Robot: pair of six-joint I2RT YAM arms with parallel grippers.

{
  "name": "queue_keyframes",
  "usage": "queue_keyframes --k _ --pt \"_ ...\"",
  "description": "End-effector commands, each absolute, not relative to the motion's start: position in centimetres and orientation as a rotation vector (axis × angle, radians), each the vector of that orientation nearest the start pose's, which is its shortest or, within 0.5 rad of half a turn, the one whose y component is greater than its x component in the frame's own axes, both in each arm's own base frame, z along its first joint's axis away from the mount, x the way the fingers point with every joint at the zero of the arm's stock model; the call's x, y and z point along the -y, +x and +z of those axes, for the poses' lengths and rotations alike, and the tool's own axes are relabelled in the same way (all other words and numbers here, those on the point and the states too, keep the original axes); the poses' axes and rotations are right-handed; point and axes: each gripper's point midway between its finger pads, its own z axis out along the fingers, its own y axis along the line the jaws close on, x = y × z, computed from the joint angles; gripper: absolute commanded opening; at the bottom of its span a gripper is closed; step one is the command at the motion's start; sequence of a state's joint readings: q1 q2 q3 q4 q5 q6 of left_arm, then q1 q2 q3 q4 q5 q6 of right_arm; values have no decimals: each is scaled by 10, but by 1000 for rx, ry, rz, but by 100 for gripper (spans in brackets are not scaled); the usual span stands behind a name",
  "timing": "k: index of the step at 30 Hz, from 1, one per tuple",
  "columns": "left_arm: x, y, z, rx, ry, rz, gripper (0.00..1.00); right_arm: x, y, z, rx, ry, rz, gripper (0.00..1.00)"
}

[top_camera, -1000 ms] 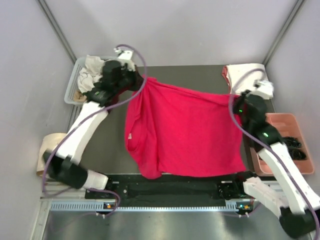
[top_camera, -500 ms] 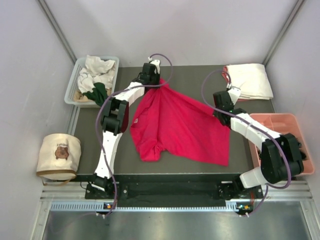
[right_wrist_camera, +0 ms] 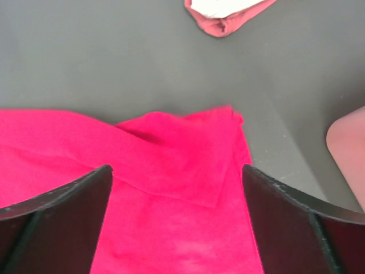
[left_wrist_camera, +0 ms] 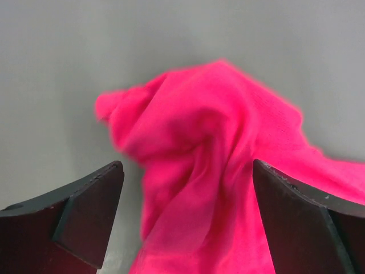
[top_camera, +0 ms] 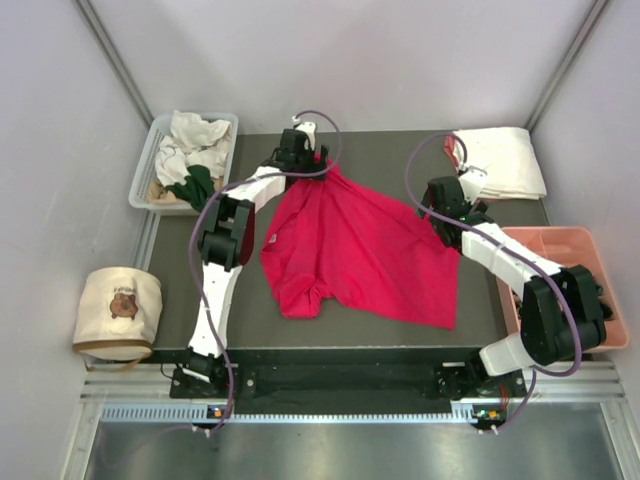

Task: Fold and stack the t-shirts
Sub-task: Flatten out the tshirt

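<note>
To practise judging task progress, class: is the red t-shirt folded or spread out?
Spread, not folded: the red t-shirt lies open across the table, its far corner bunched.

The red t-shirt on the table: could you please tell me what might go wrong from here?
1. The red t-shirt lies skewed, its far corner bunched below the open left hand; folding now would likely trap wrinkles.
2. The corner beneath the open right hand is doubled over, so edges may not line up.

Red t-shirt (top_camera: pixel 360 250) — soft cloth, matt; table (top_camera: pixel 385 150) smooth
</note>
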State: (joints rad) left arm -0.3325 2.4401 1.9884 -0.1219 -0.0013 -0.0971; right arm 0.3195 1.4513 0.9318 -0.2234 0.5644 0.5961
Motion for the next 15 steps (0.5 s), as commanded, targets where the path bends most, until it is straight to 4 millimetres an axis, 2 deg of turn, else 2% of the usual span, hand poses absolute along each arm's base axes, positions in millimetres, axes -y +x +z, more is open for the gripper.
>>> queue_keyframes --k 1,2,3,4,5,6,7,8,9,10,11,12,13,14,15 --pt "202 616 152 -1994 175 -235 99 -42 402 155 -2001 608 -155 99" --pt "196 610 180 -1956 152 -225 99 -42 401 167 -1978 600 -139 99" --pt "193 599 179 -1974 128 -227 99 -44 398 169 -1979 586 -119 99" --pt "189 589 214 -1923 107 -242 99 -46 398 176 -1963 568 -92 99" --pt "186 581 228 -1904 87 -250 99 -47 395 182 -1957 547 -78 99" --pt "184 567 221 -1928 62 -266 99 -50 389 191 -1948 530 -49 99" --pt "181 550 261 -1862 44 -288 99 -52 386 197 -1941 516 -30 99" --pt "180 539 270 -1850 36 -291 99 -53 380 197 -1954 498 -27 99" --pt "183 522 259 -1880 30 -275 99 -56 373 202 -1952 481 5 99" --pt "182 503 284 -1839 31 -283 99 -59 369 201 -1961 468 15 99" --pt "191 485 280 -1861 50 -281 99 -62 362 197 -1986 450 31 99" --pt "190 470 261 -1906 54 -255 99 -65 356 196 -1990 440 50 99" --pt "187 453 269 -1899 51 -252 99 -67 352 193 -2000 428 62 99" --pt "195 437 261 -1919 70 -261 99 -67 347 189 -2016 422 66 99" --pt "193 417 227 -1999 68 -253 99 -69 340 180 -2044 409 76 99"
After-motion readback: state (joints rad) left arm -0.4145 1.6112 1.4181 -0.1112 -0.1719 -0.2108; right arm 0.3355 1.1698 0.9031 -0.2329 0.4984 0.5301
